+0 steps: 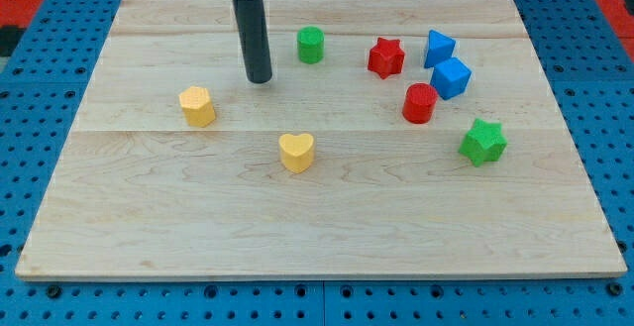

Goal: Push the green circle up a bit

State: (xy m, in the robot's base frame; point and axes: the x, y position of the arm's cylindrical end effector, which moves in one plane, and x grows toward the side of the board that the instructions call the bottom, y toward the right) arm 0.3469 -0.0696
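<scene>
My tip [260,78], a bare rod with no fingers and holding nothing, sits left of green circle [311,45], seemingly slightly below. Pushing from here risks shoving it right toward red star [386,57].

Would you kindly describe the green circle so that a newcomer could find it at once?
Start at the wooden board and follow its top edge to just left of centre. There, right of my tip, stands the green circle, a small round cylinder. The only other green block, the green star, is pointed and sits far off at the view's right.

The wooden board [327,217] carries eight coloured blocks, mostly toward the view's right.
</scene>
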